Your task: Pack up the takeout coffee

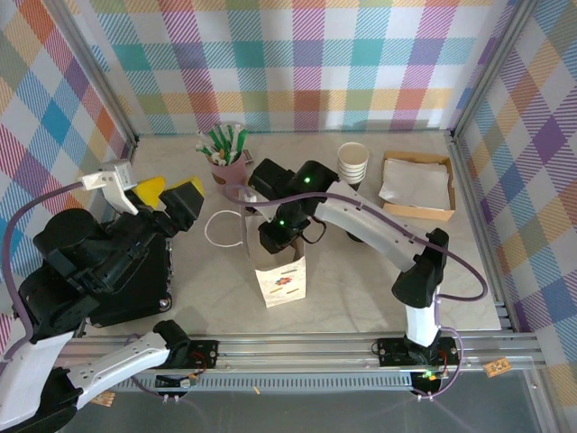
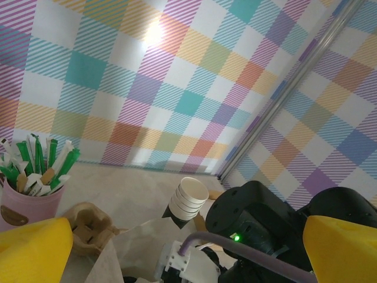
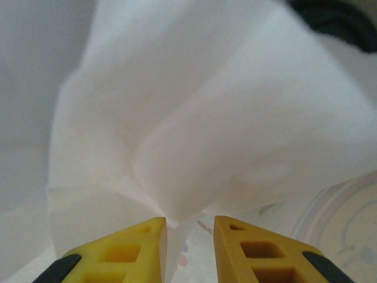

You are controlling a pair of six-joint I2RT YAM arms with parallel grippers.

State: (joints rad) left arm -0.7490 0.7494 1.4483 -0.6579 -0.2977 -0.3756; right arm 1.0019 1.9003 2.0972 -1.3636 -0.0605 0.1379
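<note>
A small paper bag (image 1: 281, 275) with a printed front stands at the table's middle. My right arm reaches down into its open top, and the wrist hides the gripper from above. Inside the bag, my right gripper (image 3: 189, 236) holds its yellow fingers (image 3: 126, 250) a narrow gap apart. A corner of a white napkin (image 3: 194, 130) lies against the left one. The takeout coffee is hidden; a dark blurred shape (image 3: 333, 17) shows past the napkin. My left gripper (image 1: 169, 192) (image 2: 185, 259) hovers wide open and empty, left of the bag.
A pink cup of green-white sugar sticks and a stack of lidless cups (image 1: 352, 162) (image 2: 189, 200) stand behind the bag. A cardboard tray of napkins (image 1: 437, 212) lies at the right. The bag's white handle sticks out to its left.
</note>
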